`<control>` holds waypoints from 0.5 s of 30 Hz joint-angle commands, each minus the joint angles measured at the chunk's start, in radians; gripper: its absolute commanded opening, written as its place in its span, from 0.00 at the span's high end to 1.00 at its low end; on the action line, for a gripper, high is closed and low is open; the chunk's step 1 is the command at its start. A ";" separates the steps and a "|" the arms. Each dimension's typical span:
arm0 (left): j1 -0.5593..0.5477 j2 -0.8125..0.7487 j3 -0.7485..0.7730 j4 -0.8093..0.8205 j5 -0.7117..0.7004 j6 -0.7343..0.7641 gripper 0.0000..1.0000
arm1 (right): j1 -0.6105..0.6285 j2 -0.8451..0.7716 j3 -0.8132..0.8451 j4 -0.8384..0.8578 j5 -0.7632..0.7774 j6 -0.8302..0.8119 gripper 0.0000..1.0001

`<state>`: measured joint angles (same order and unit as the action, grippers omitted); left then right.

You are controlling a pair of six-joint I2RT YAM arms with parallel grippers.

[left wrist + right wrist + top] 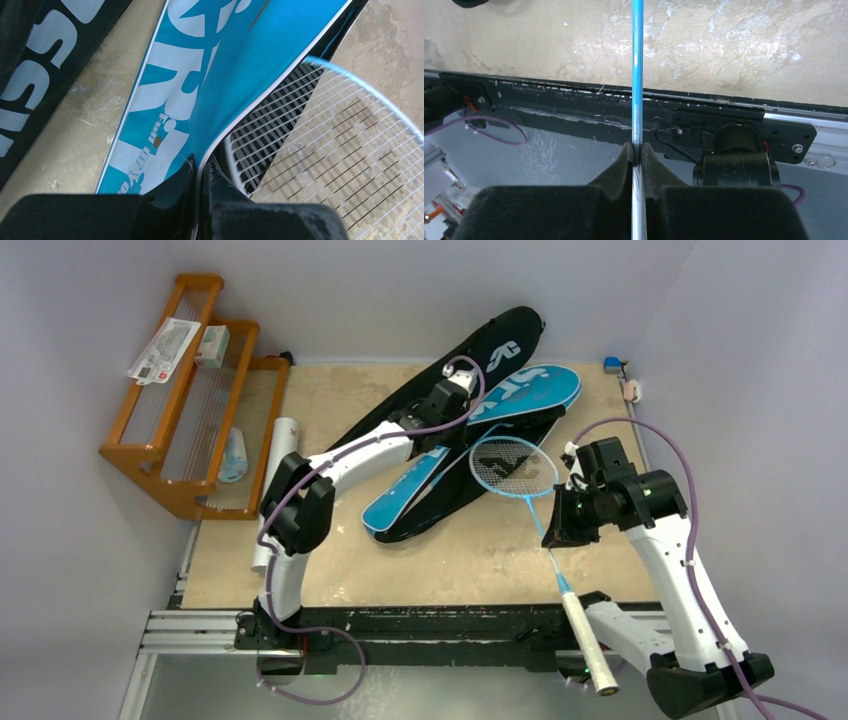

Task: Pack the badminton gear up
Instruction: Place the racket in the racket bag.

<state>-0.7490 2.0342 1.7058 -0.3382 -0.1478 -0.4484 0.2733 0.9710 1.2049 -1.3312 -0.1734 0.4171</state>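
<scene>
Passing between the right fingers (623, 162) is the racket's shaft (637, 75).

On the counter (450, 560) the SPORT cover (540, 390) lies just before the CROSSWAY cover (500, 345), the racket (513, 468) to its right with handle past the near edge, the tube (284, 438) far left.

Plain pale grey walls (400, 290) boxing in a scuffed tan table (450, 565). There's an orange wooden rack (197, 283) on the table's back left corner and aluminium rails (190, 628) along its near edge. Light's soft and even.
</scene>
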 commanded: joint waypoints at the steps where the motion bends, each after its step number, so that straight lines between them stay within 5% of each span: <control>1: 0.022 0.004 0.082 0.017 0.006 0.030 1.00 | 0.021 -0.001 0.021 -0.003 -0.098 -0.050 1.00; 8: 0.023 0.017 0.081 0.005 0.075 0.022 1.00 | 0.023 0.011 0.100 0.036 -0.150 -0.082 1.00; 15: 0.023 -0.006 0.076 -0.007 0.142 0.006 1.00 | 0.023 0.078 0.151 0.082 -0.028 -0.089 1.00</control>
<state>-0.7334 2.0506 1.7432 -0.3691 -0.0574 -0.4271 0.2901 1.0191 1.3151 -1.3094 -0.2523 0.3550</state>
